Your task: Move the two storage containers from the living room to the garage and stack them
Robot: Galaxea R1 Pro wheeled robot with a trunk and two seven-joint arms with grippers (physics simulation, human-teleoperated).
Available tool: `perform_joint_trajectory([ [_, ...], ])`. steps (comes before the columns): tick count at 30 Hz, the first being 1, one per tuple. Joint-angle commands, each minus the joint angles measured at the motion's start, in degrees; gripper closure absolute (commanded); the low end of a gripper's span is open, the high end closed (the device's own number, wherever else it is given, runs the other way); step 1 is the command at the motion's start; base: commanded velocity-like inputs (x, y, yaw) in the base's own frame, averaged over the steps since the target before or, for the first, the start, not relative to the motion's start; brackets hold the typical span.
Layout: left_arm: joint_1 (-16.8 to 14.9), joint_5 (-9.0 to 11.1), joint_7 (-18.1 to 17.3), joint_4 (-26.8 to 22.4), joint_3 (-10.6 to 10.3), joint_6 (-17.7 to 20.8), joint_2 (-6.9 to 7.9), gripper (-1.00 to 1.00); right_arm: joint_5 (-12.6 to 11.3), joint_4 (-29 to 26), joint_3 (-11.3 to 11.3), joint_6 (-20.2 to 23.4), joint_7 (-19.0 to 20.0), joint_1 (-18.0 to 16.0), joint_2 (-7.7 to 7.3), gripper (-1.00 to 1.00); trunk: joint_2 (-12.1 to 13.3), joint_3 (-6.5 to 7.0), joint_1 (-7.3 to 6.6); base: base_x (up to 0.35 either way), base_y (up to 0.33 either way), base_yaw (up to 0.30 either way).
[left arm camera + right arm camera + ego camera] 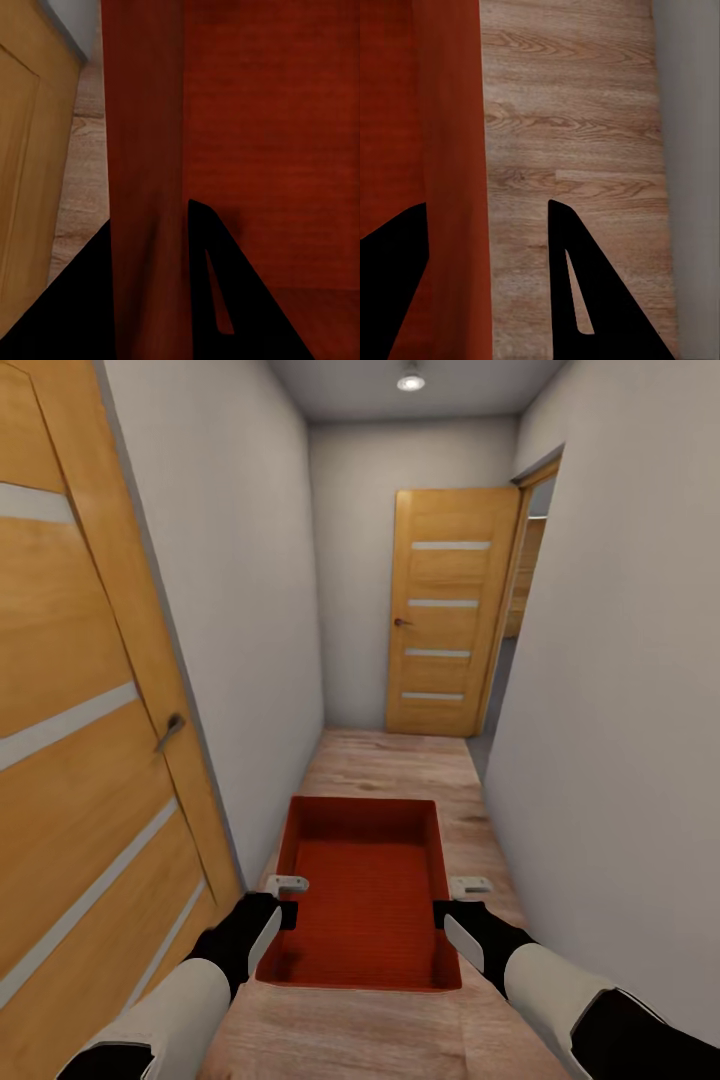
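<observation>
Head view shows the left claw pinching the left long wall of an orange-red storage container, one finger inside and one outside. The right claw pinches the right long wall the same way. In the left wrist view, the red wall stands between the two black fingers, touching them. In the right wrist view, the other wall sits between the fingers too, but with a gap to the outer finger.

The container hangs between the two arms, open side up, with nothing in it. It is held above light wood-plank flooring, not dark concrete. So the robot is in a narrow hallway with white walls. A wood door is close on the left. Another wood door stands open at the far end, near a doorway on the right.

I think the task is at an early or middle part. One container is being carried. I cannot tell where the other one is. Reaching the garage, setting one down and stacking are left to do.
</observation>
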Motion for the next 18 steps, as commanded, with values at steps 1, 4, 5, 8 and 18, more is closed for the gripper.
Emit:
perform_joint_trajectory([
  [1,0.0,1.5,0.1,2.6,-0.3,0.2,-0.06,1.0,1.1,-1.5,-1.3,0.3,-0.3,-0.1,-0.02,1.0,-0.1,-0.12,0.07,0.321,0.0,0.0],
  [4,0.0,1.5,0.1,2.6,-0.3,0.1,-0.06,1.0,1.1,-1.5,-1.3,0.3,-0.3,-0.1,-0.08,1.0,-0.1,-0.12,0.07,0.321,0.0,0.0],
  [5,0.0,1.5,0.1,2.6,-0.3,0.1,-0.06,1.0,1.1,-1.5,-1.3,0.3,-0.3,-0.1,-0.06,1.0,-0.1,-0.12,0.07,0.321,0.0,0.0],
  [8,0.0,1.5,0.1,2.6,-0.3,0.2,-0.06,1.0,1.1,-1.5,-1.3,0.4,-0.3,-0.1,-0.08,1.0,-0.1,-0.12,0.07,0.321,0.0,0.0],
  [18,0.0,1.5,0.1,2.6,-0.3,0.2,-0.07,1.0,1.1,-1.5,-1.3,0.3,-0.3,-0.1,0.0,1.0,-0.1,-0.12,0.07,0.321,0.0,0.0],
])
